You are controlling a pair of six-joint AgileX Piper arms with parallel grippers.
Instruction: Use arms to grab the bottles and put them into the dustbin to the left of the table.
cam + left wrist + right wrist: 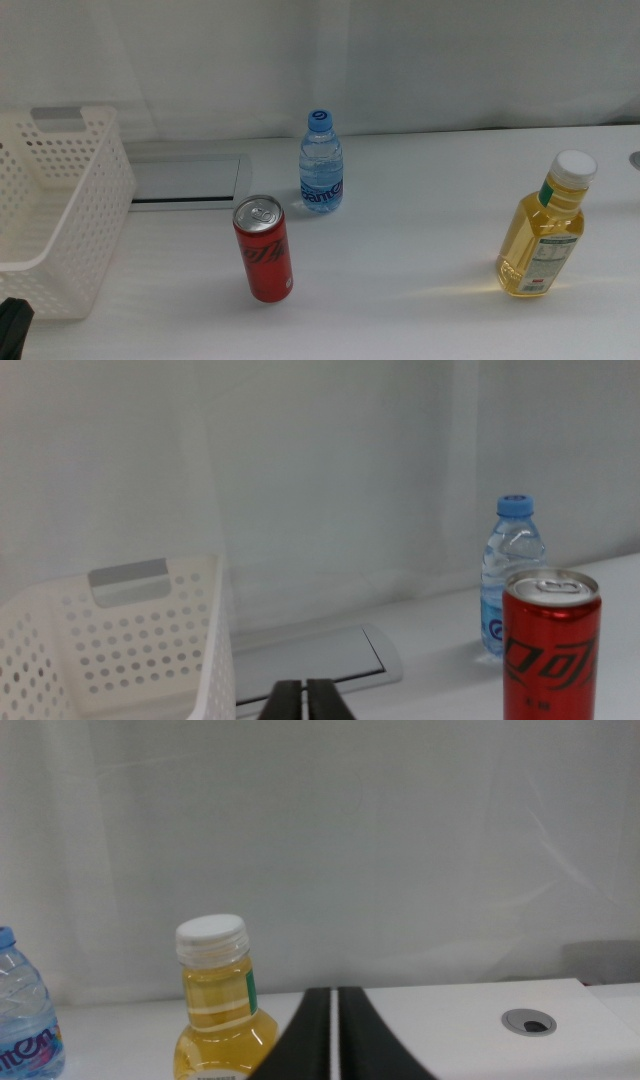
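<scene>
Nothing is grabbed yet: both bottles and the can stand upright on the table (420, 300) and the basket (60, 200) holds none of them, so the task looks to be at its very start, with both arms waiting low at the near edge.

The left gripper (304, 700) has its jaws pressed together, with only a thin seam between them. In the middle view only a dark corner of it shows at the bottom edge. Ahead of it and off to its right stands the red can (551, 645), near but clear of the jaws. The small water bottle (510, 575) stands beyond the can, farther from the gripper. The basket sits ahead and to the gripper's left, just beside its line of reach, with the grey panel (320, 660) between basket and can.

The right gripper (334, 1040) is also closed, jaws meeting along a narrow line. The yellow bottle (218, 1005) with the white cap stands ahead of it and slightly to its left, apart from the jaws. A round grommet (530, 1020) lies in the tabletop ahead to its right.

The next move probably falls to the left arm: part the jaws, swing right toward the can, and close around its middle. The can is smooth and round, so a centred grip matters.
</scene>
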